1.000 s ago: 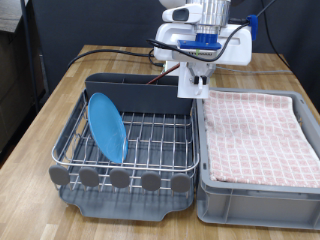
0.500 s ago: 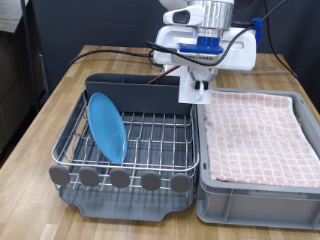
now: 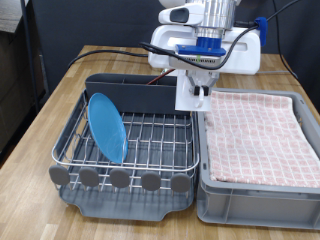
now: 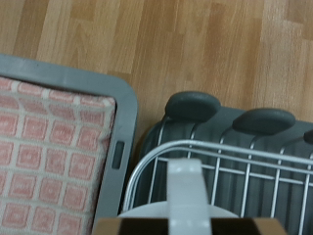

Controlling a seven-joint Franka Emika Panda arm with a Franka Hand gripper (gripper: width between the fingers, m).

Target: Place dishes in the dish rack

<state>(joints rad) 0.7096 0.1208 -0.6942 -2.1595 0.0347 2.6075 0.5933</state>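
My gripper (image 3: pixel 196 90) hangs over the right end of the dish rack's tall grey trough (image 3: pixel 125 93), at the seam with the tub. It is shut on the small white cup (image 3: pixel 189 93). In the wrist view the cup's white handle and pale rim (image 4: pixel 161 212) show above the rack's chrome wires (image 4: pixel 245 168). The light-blue plate (image 3: pixel 106 126) stands on edge in the left part of the chrome wire dish rack (image 3: pixel 150 135). The wooden spoon is out of view.
The grey tub lined with pink-and-white checkered cloth (image 3: pixel 258 135) sits right of the rack; its rim shows in the wrist view (image 4: pixel 115 147). Both stand on a wooden table (image 3: pixel 60 100). The rack's front rail has rounded tabs (image 4: pixel 192 104). Cables run behind the trough.
The gripper with the cup has shifted slightly towards the exterior view's camera and a little higher. The plate and the tub have not moved.
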